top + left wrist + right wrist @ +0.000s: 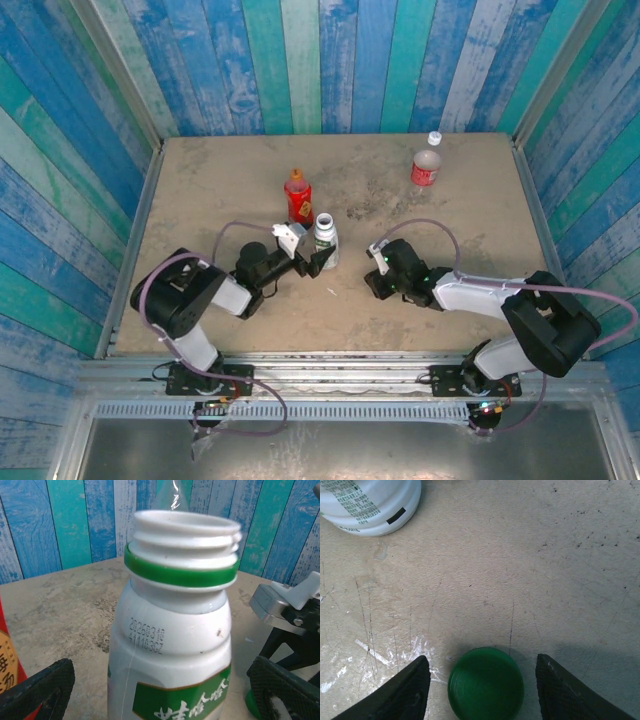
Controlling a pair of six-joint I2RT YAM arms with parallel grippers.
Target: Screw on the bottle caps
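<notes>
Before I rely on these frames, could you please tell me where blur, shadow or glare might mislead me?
Left wrist: the white bottle is sharp and its printed code legible, while the near finger pads look soft. Right wrist: the green cap is crisp, and shadow darkens the table right of it. Top external: even light, only soft shadows.

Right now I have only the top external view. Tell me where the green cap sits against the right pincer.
Observer: In the right wrist view the green cap lies flat on the table between the right pincer and its open fingers, touching neither.
Operator: Now check the other arm.
Observer: The left wrist view shows the white bottle with green print upright between the fingers of the left pincer, with gaps on both sides.
Operator: Report its top.
Observer: The neck threads are bare, with no cap on.
</notes>
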